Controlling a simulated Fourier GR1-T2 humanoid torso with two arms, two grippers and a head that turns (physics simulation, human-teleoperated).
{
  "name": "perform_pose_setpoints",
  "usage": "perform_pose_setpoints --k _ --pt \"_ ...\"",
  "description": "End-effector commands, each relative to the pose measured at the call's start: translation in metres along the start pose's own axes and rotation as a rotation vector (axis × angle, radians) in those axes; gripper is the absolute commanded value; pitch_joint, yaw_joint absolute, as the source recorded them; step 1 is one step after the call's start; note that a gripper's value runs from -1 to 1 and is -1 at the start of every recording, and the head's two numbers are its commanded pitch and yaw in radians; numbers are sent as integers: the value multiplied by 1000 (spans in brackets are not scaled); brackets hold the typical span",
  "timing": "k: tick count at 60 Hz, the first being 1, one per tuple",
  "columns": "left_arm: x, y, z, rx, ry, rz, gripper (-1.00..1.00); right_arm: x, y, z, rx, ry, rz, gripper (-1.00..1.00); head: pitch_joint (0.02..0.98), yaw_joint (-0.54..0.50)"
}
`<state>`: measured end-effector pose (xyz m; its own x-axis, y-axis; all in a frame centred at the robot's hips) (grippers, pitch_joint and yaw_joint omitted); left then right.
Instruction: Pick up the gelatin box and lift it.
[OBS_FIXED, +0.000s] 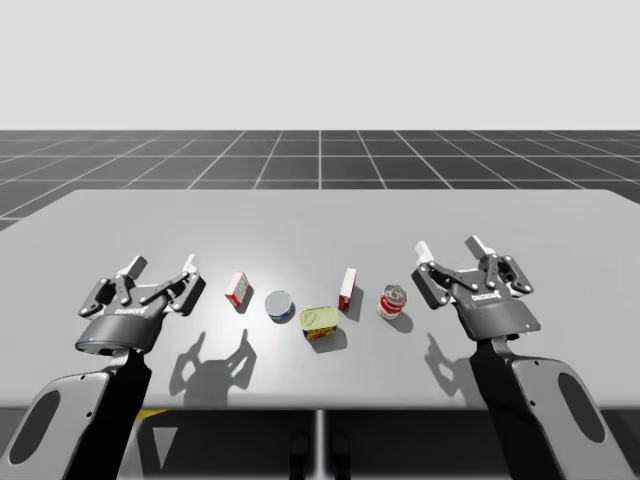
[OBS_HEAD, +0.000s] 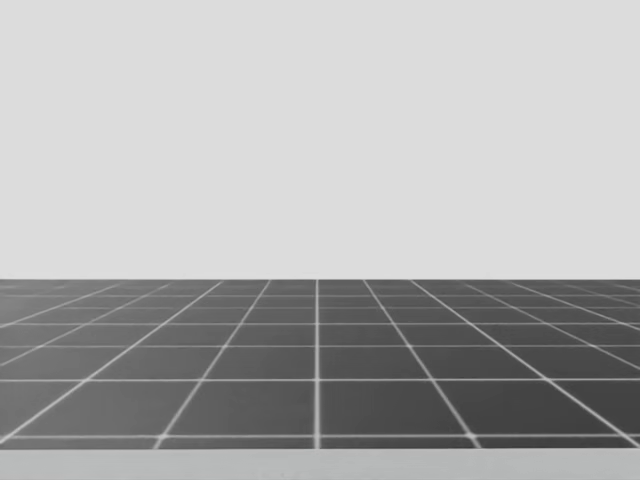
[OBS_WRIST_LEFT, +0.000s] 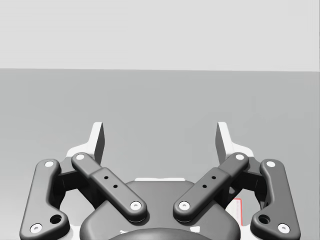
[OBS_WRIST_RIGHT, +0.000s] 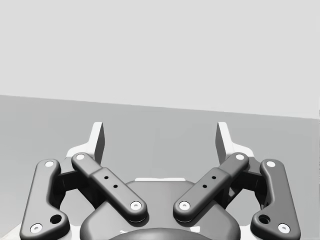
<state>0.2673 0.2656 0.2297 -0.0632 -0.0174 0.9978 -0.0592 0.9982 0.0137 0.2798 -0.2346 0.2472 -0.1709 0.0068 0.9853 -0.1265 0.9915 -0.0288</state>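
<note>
Over the counter (OBS_FIXED: 560, 215), high view: found 5 things in a row between the grippers. Counted 2 small red-and-white boxes, both seemingly on edge: left box (OBS_FIXED: 238, 290) near the left gripper (OBS_FIXED: 162, 268), right box (OBS_FIXED: 348, 288) nearer the right gripper (OBS_FIXED: 450, 248). Could not tell the gelatin box from its twin. Noted a blue can (OBS_FIXED: 280, 305), a green tin (OBS_FIXED: 319, 322), a red can (OBS_FIXED: 392, 301). Found both sets of fingers (OBS_FIXED: 134, 266) spread, pinching nothing.

Head view: looked out across grid floor (OBS_HEAD: 320, 380); judged a downward look worthwhile first.

Left wrist view: saw fingers spread over bare counter, with a red-edged white corner (OBS_WRIST_LEFT: 238, 210) just beside the gripper, likely the left box's.

Right wrist view: saw the same spread, with bare counter ahead.

Judged best: settle on 1 box, use the nearer arm, straddle its thin faces from above, keep clear of the neighbouring can, squeeze squarely, lift straight.
</note>
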Motion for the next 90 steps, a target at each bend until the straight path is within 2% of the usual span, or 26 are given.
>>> perform_pose_setpoints --k 1,6,9,15,27,40,53,62,74,86,90 --pt "0 -1 0 -3 0 -2 -1000 1 2 2 -16 -5 -38 -1000 60 -8" --pt "0 -2 0 -4 -1 -1 -1000 3 1 2 38 -16 -57 -1000 69 -10" --pt "0 -2 1 -4 -1 -1 -1000 3 0 1 41 -5 -47 -1000 87 -11" --pt "0 -2 1 -5 1 -1 -1000 3 0 0 42 0 -47 -1000 141 -11" --pt "1 -3 2 -8 2 -4 -1000 1 0 -2 25 15 -37 -1000 339 4" --pt "1 -3 2 -11 4 -8 -1000 1 0 -2 21 20 -29 -1000 508 32" --pt "0 -3 3 -17 6 -12 -1000 -2 0 -3 17 32 -10 -1000 661 130" --pt "-1 -3 2 -21 10 -22 -1000 -3 1 -3 20 37 -2 -1000 749 254" --pt "0 -3 2 -26 12 -24 -1000 -4 4 -3 23 42 4 -1000 798 345" --pt "0 -6 2 -42 16 -19 -1000 -5 5 -4 22 44 7 -1000 794 343" --pt "1 -9 3 -51 13 1 -1000 -6 4 -4 21 45 7 -1000 788 335"
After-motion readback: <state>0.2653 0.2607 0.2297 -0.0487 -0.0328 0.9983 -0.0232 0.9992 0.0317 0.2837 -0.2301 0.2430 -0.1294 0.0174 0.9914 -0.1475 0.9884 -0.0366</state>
